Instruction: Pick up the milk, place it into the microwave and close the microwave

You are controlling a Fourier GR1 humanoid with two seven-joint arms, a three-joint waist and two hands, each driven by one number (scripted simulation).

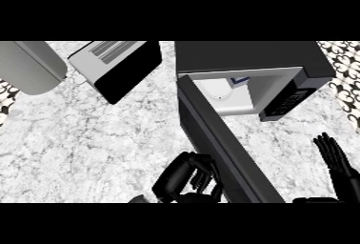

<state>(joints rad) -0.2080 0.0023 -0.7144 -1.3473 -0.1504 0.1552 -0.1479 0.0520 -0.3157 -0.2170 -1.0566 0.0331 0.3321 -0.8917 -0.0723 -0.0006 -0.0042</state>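
Our left hand [186, 178] low at view's bottom, fingers curled, nothing seen in grasp, just beside outer face of microwave door [225, 147]. Our right hand [337, 164] at right edge, fingers straight and upright, resting. Door stands swung wide, running diagonally over marble bench [84, 138]. Microwave [253, 71] at upper right, cavity exposed; milk [237, 81] sits inside toward back, only partly visible. We note toaster oven [119, 66] at upper left, grey appliance [32, 66] beside it.
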